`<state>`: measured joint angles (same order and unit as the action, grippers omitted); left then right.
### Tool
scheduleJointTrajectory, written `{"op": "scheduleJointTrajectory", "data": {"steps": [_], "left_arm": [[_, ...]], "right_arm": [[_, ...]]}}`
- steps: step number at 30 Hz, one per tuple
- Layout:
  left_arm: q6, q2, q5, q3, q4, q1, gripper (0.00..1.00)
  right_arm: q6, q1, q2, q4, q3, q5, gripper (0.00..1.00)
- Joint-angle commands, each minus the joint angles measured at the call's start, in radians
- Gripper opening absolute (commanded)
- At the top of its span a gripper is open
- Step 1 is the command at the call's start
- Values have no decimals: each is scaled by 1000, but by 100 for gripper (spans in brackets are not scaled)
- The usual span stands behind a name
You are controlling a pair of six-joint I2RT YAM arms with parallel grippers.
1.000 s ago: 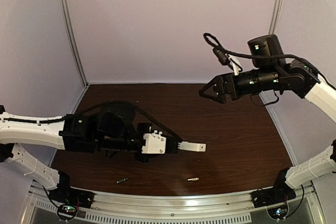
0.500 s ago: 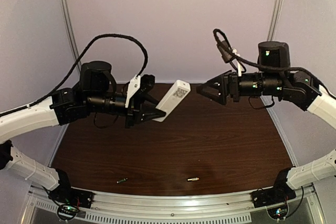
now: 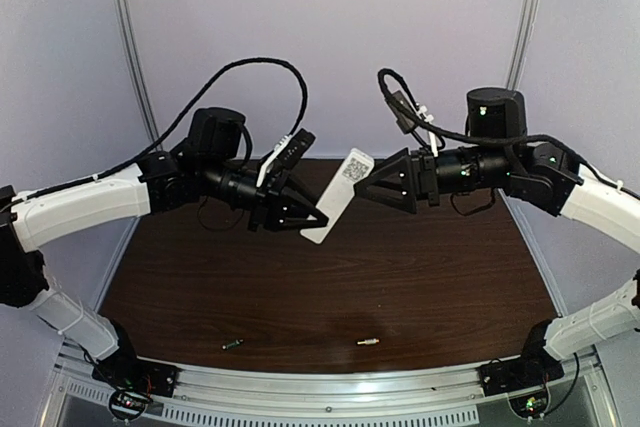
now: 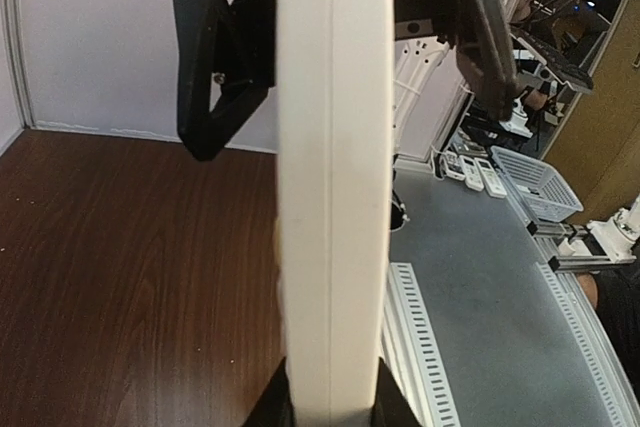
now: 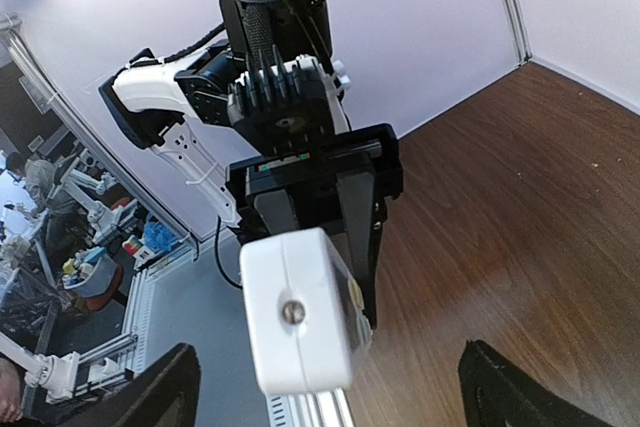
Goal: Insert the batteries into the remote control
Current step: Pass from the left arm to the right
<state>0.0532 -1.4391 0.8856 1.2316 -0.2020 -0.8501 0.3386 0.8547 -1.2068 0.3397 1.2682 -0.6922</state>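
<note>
My left gripper [image 3: 306, 219] is shut on the lower end of the white remote control [image 3: 340, 197] and holds it tilted in mid-air above the table's far half. In the left wrist view the remote [image 4: 333, 177] stands edge-on between the closed jaws [image 4: 330, 409]. My right gripper [image 3: 362, 190] is open and empty, facing the remote's upper end and close to it. In the right wrist view the remote's end face [image 5: 298, 313] sits between my wide-apart fingers [image 5: 165, 392]. Two batteries [image 3: 232, 345] [image 3: 367, 342] lie apart on the table near its front edge.
The dark wooden table [image 3: 450, 277] has purple walls at the back and sides and a metal rail [image 3: 330, 392] along the front. The left arm's black cable [image 3: 250, 67] loops above it.
My left gripper has lifted the remote higher in mid-air and turned it upward. My right gripper has moved left, up to the remote's upper end.
</note>
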Motion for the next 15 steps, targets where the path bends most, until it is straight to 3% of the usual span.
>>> {"op": "scheduleJointTrajectory", "data": {"steps": [1,15], "left_arm": [[65,-37,121,61,23,3,0],[129,-109,180,97,21,3,0]], "right_arm": [[25,23,-40,-58,24,-48,84],[49,54,-71,-83,25,-69,29]]}}
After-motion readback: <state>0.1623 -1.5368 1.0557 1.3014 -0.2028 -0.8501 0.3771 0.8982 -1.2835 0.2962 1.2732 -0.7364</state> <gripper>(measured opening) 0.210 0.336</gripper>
